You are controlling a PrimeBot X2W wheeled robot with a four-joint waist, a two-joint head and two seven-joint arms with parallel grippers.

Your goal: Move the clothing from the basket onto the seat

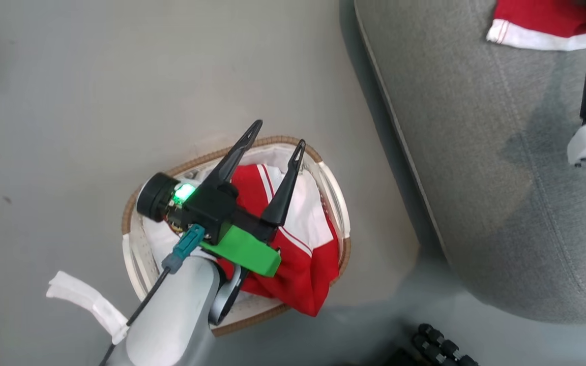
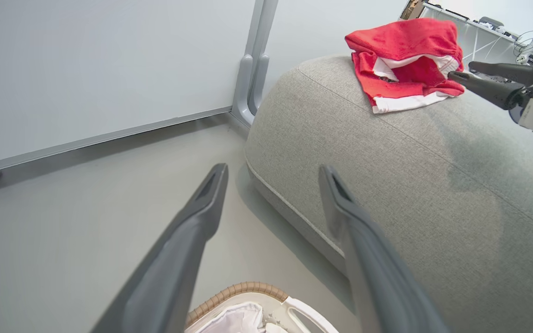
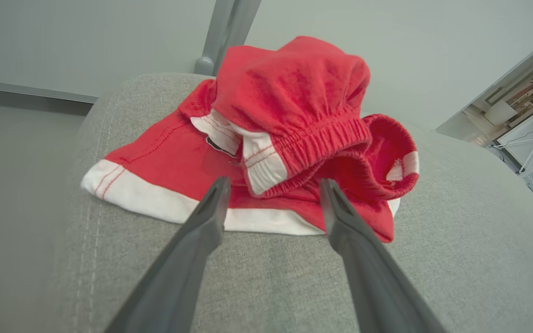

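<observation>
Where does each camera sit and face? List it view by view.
Head: up high, looking down at floor, basket, seat; left gripper shows, open.
Left wrist: above the basket, facing seat and wall; own fingers, plus right gripper.
Right wrist: low over the seat, facing clothing; own fingers, spread.
Shared: all three show clothing on the seat.

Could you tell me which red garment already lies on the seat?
The red shorts with the gathered waistband, by the right hand; the other garment lies in the basket.
</observation>
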